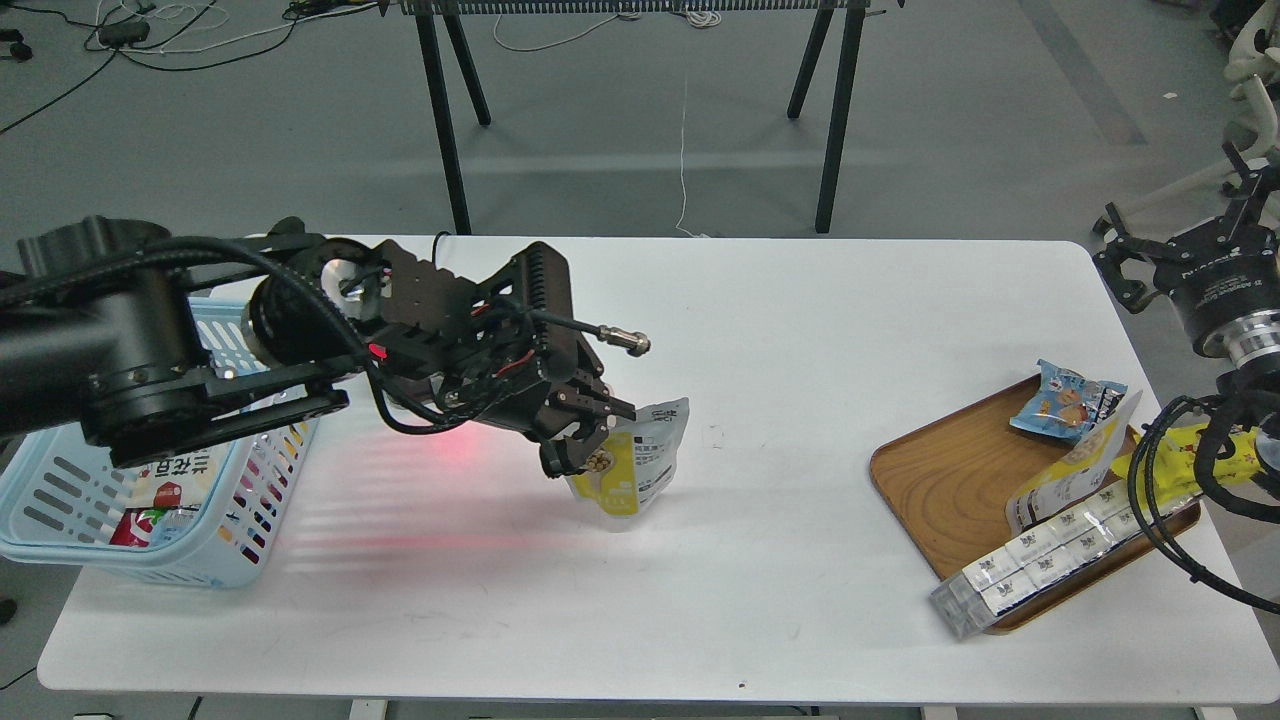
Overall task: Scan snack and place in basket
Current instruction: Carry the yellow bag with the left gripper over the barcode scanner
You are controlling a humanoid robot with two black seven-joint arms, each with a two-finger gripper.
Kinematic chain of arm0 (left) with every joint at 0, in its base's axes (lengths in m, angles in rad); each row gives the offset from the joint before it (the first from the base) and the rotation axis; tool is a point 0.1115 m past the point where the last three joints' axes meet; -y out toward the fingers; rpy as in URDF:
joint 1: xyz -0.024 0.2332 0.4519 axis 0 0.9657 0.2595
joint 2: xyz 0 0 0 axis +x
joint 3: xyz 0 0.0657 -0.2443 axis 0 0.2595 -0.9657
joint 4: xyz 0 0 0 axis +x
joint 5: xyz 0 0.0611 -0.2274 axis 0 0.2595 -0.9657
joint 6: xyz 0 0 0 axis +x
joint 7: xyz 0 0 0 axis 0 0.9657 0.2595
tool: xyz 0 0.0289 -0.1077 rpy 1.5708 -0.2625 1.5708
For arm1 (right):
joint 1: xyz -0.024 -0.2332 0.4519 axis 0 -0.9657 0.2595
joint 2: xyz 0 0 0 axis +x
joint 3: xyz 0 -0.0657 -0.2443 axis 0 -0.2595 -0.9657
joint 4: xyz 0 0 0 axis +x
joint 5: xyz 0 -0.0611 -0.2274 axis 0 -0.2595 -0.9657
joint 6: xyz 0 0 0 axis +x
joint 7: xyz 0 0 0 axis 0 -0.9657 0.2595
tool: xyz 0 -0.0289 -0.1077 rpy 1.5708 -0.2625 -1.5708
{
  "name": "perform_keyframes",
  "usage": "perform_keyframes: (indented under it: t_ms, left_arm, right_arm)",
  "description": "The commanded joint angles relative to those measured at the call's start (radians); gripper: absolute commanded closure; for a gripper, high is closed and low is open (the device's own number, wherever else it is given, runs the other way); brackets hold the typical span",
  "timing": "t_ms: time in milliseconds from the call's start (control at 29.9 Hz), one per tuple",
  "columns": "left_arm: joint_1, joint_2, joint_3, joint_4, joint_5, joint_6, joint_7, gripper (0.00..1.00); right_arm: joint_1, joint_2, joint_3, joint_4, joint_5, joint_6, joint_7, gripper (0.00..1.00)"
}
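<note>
Our left gripper pinches the yellow-and-white stand-up nut pouch upright at mid-table — the slotted light blue plastic basket lies to its left, on our nearer arm's side.

A white table stands on a grey floor. Black stand legs and cables lie behind the table.

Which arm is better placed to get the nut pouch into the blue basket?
Left. Its claw is closed on the snack pouch, and the basket lies on that side. The right claw hangs far off, beyond the wooden tray.
</note>
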Motion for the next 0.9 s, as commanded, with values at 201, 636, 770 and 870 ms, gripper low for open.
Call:
perform_keyframes:
  t_ms: [201,636,770,870]
  left_arm:
    - [0.036,0.232,0.003,-0.062,0.0,0.0,-0.06,0.99]
    - [0.027,0.336,-0.002,-0.023,0.0,0.0,-0.08,0.99]
    - [0.007,0.335,-0.003,-0.025,0.0,0.0,-0.08,0.99]
    - [-0.013,0.336,-0.005,-0.023,0.0,0.0,-0.08,0.99]
  right_arm:
    - [0.002,0.0,0.0,0.001,-0.007,0.0,0.0,0.01]
    - [0.02,0.001,0.0,0.001,-0.033,0.0,0.0,0.01]
    - [0.022,0.001,0.0,0.001,-0.033,0.0,0.0,0.01]
    - [0.025,0.001,0.0,0.002,-0.033,0.0,0.0,0.01]
